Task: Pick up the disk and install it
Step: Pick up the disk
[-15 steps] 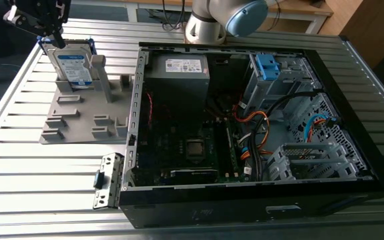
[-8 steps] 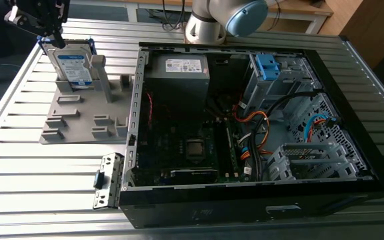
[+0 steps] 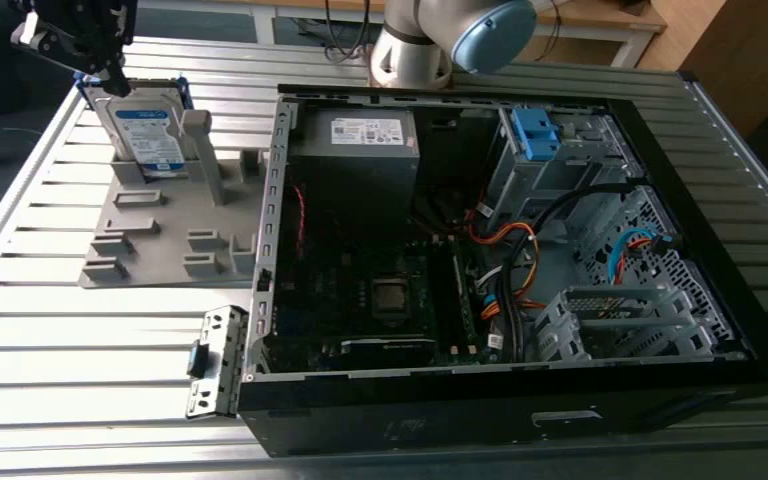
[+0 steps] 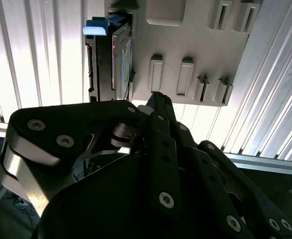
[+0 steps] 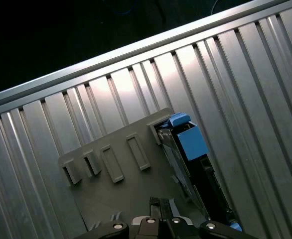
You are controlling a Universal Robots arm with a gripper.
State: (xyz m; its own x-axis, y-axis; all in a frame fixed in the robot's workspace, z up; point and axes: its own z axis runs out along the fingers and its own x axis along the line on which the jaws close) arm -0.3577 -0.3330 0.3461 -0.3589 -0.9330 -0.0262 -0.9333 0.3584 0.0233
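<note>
A ribbed metal desk (image 3: 37, 330) carries a grey slotted holder (image 3: 157, 240) and, to the exterior view's right of it, an open computer case (image 3: 491, 415). The arm's base (image 3: 418, 50) stands at the case's far side. The gripper (image 3: 107, 80) hangs pointing down, right at the top edge of the disk (image 3: 144, 125), which stands upright in the holder's far end. The gripper is closed, with nothing in it. Both wrist views look down on the disk's edge and blue rail (image 5: 191, 142). The exterior view shows its white-and-blue label (image 3: 151, 140).
</note>
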